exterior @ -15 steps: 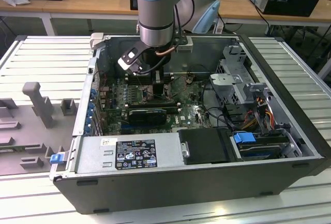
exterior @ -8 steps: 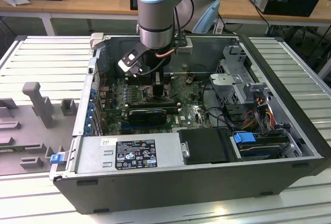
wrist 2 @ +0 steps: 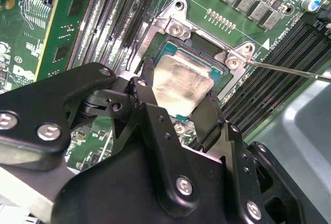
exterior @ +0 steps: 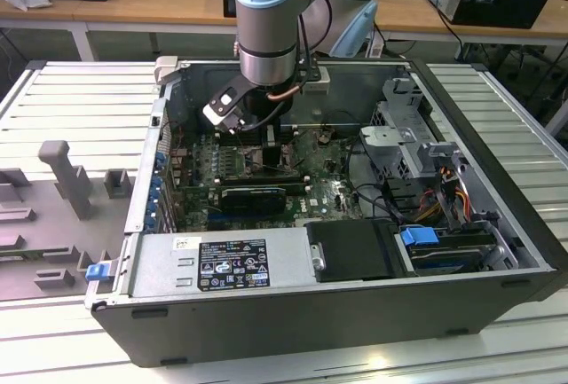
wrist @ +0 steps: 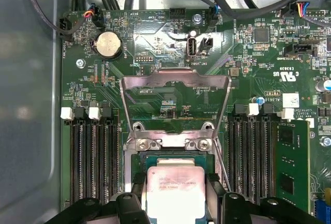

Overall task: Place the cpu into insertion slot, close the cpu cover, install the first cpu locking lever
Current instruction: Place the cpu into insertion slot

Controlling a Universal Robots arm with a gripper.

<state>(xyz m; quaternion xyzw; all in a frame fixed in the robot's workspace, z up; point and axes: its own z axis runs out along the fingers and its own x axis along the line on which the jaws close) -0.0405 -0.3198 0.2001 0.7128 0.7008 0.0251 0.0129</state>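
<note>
**Silvery-beige cpu (wrist 2: 181, 85) poised at insertion slot (wrist 2: 202, 42)**

We record: fingers (wrist 2: 208, 116) pinching the cpu by two opposite edges, so it meets the slot squarely; cpu cover (wrist: 176, 77) standing raised on its hinge, so the slot lies open; seating unconfirmed.

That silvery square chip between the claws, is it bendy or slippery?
Probably stiff: the cpu looks like a flat metal-topped plate. Possibly slippery: the gripper pinches only its thin edges. Flat, so unlikely to roll.

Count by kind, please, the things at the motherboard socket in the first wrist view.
Pale silvery square metal cpu: 1
Thin silvery metal-frame cpu cover, raised: 1
Round silver coin battery: 1
Black gripper fingers: 2
Total: 5
</note>
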